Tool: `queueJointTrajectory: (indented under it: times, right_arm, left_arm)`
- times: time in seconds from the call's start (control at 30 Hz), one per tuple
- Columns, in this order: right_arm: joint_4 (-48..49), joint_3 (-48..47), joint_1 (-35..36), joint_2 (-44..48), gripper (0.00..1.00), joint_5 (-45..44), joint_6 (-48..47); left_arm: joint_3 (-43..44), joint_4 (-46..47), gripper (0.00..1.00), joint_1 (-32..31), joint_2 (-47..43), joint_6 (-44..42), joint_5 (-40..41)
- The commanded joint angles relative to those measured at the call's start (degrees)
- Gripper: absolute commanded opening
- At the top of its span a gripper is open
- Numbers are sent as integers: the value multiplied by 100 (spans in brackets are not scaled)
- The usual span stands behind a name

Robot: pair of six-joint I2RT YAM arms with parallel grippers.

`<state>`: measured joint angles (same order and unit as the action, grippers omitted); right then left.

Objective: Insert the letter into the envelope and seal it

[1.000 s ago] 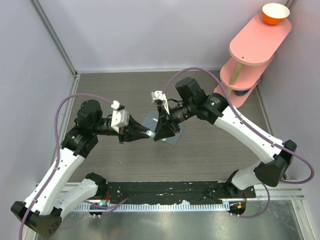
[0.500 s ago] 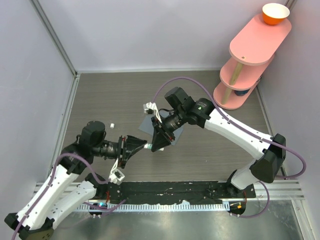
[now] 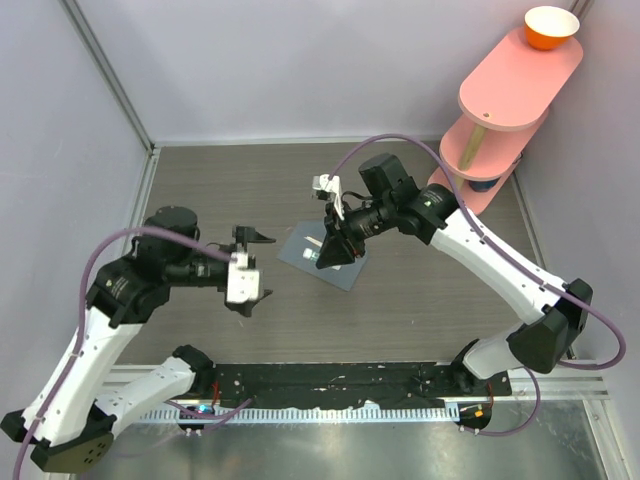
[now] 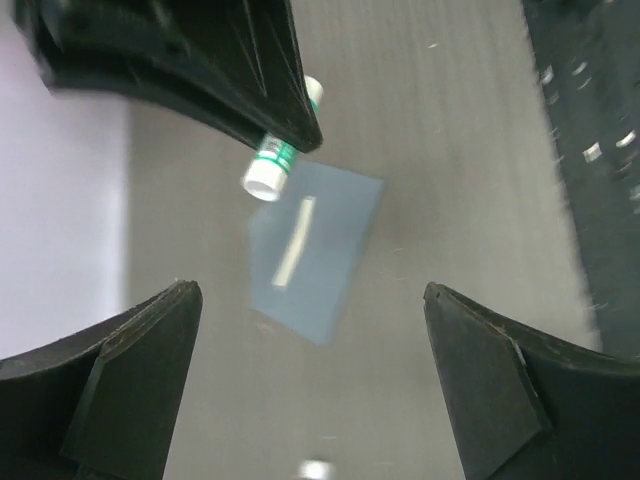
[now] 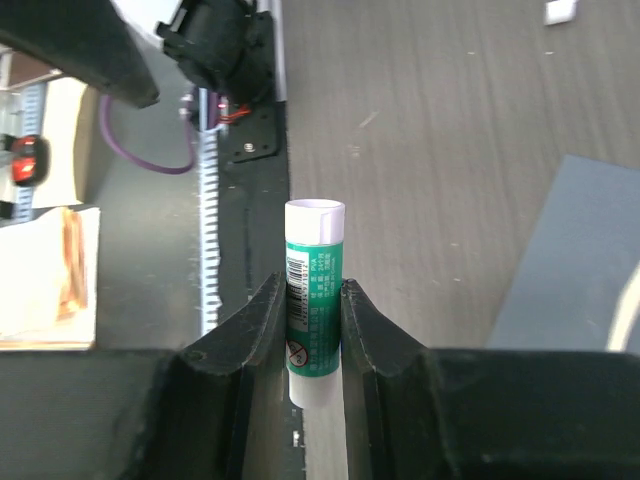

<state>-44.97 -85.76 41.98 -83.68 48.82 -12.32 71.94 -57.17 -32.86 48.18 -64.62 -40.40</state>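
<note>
Tabletop (image 3: pixel 430 200): envelope (image 3: pixel 296 253) under R gripper (image 3: pixel 322 260) + gluestick (image 5: pixel 314 290)

Between the black fingers (image 5: pixel 258 335) of the right hand (image 5: pixel 310 288), the glue stick (image 5: pixel 313 300) is showing green and white with a barcode. Beyond that hand, the envelope (image 5: pixel 590 250) is showing slate blue-grey with one pale stripe, the desk (image 5: pixel 420 120) grey-brown woodgrain.
</note>
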Motion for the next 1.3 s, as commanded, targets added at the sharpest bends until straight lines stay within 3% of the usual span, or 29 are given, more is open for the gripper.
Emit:
queueJointTrajectory:
  times: [0.0, 0.1, 0.17, 0.43, 0.57, 0.7, 0.87, 1.1, 1.27]
  right_arm:
    - [147, -249, 47, 317, 1, -935, -464]
    - [155, -257, 47, 335, 1, -1120, -596]
    - [164, -292, 47, 335, 1, -1216, -649]
    - [129, -424, 232, 335, 1, -1436, -1000]
    - [146, -495, 355, 361, 1, -1515, -1062]
    - [120, -512, 443, 440, 1, -1568, -1141]
    - [50, -477, 689, 554, 1, -1744, -1448]
    - [-12, -503, 838, 563, 1, -1832, -1546]
    - [6, -503, 847, 572, 1, -1849, -1537]
  left_arm:
    - [127, 370, 100, 25, 463, 5252, 671]
    - [74, 1031, 100, 25, 517, 6843, 1752]
    - [92, 1312, 100, 25, 482, 7734, 1992]
    - [-241, 2174, 97, 324, 446, 9440, 789]
    - [-768, 2735, 83, 508, 683, 10467, -1]
    - [-1182, 3255, 72, 614, 754, 11469, -301]
    - [-1376, 3686, 55, 623, 754, 11805, -477]
    - [-1560, 4082, 49, 641, 701, 12017, -574]
    - [-1683, 4170, 33, 641, 701, 12061, -627]
